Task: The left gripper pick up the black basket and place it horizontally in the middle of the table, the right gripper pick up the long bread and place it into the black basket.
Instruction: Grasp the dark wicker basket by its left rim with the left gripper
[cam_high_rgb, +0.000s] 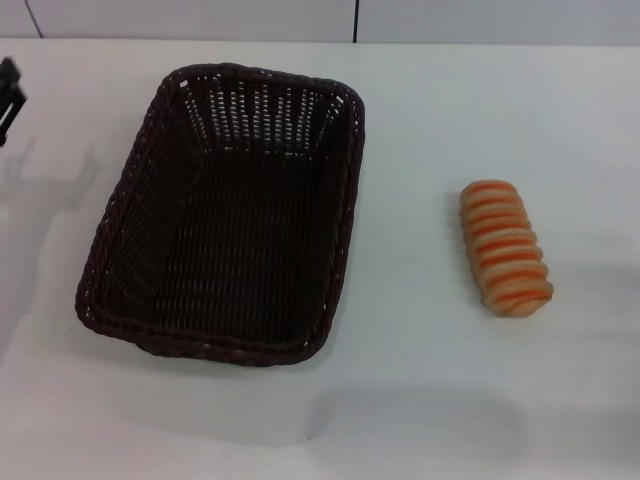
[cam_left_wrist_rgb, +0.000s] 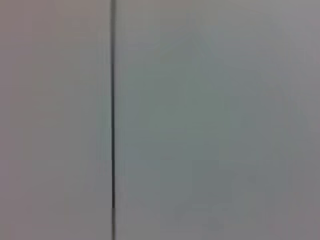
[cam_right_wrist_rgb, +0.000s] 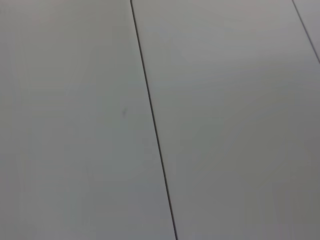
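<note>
The black basket (cam_high_rgb: 225, 215) stands on the white table (cam_high_rgb: 420, 380), left of centre, its long side running from near to far, and it is empty. The long bread (cam_high_rgb: 505, 248) lies on the table to the basket's right, well apart from it. A black part of my left gripper (cam_high_rgb: 8, 98) shows at the far left edge, away from the basket. My right gripper is out of view. Both wrist views show only plain pale panels with a dark seam.
A wall with dark vertical seams (cam_high_rgb: 356, 20) runs along the table's far edge. Bare tabletop lies between the basket and the bread and in front of both.
</note>
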